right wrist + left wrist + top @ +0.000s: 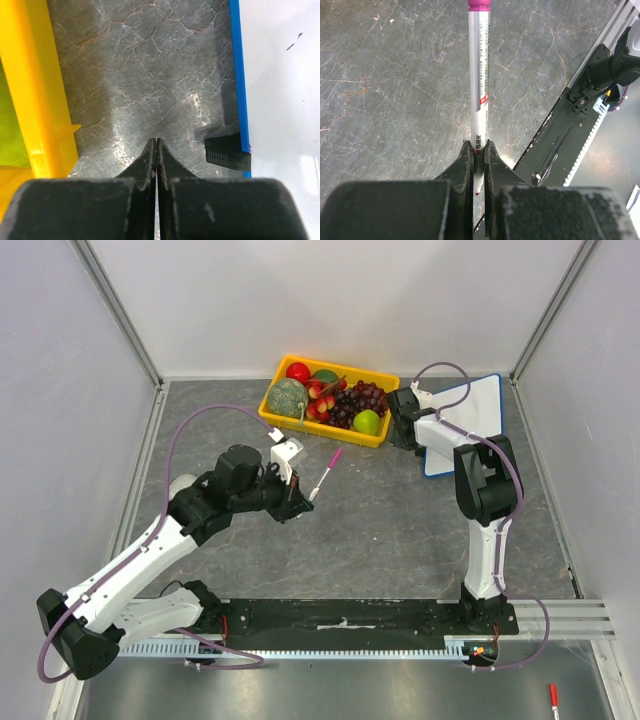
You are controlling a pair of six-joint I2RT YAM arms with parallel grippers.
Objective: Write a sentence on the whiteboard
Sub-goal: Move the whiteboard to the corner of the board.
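Observation:
The whiteboard [470, 415], white with a blue rim, lies at the back right, partly hidden by my right arm. Its face [280, 100] looks blank apart from small specks, and no sentence shows. My left gripper [298, 498] is shut on a white marker [325, 473] with a magenta end, held near its other end. In the left wrist view the marker [479, 85] runs straight out from the jaws. My right gripper [403, 432] is shut and empty, between the yellow basket and the board's left edge, beside a black foot [227, 151].
A yellow fruit basket [345, 434] with several fruits stands at the back centre, its wall close on the left in the right wrist view [42, 100]. A red-capped pen [552, 702] lies beyond the near rail. Grey walls enclose the table.

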